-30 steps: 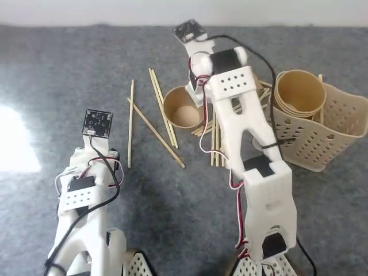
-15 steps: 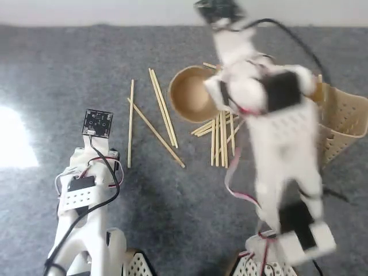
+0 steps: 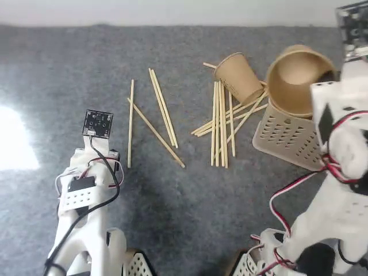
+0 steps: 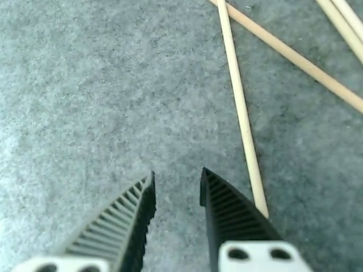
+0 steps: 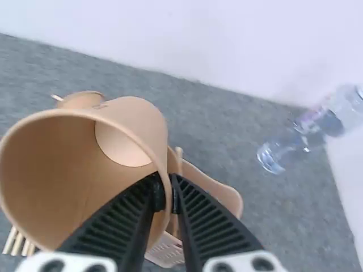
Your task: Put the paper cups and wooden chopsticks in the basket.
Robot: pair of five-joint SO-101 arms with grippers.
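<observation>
Lifted clear, paper cup (image 5: pixel 85 164) — rim in right jaws — hangs above basket (image 3: pixel 282 135).

Grey carpet (image 3: pixel 63 63) meets a white wall (image 5: pixel 170 34).

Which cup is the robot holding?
The cup above the basket, its rim pinched by the right gripper. The other cup lies loose on the chopsticks.
</observation>
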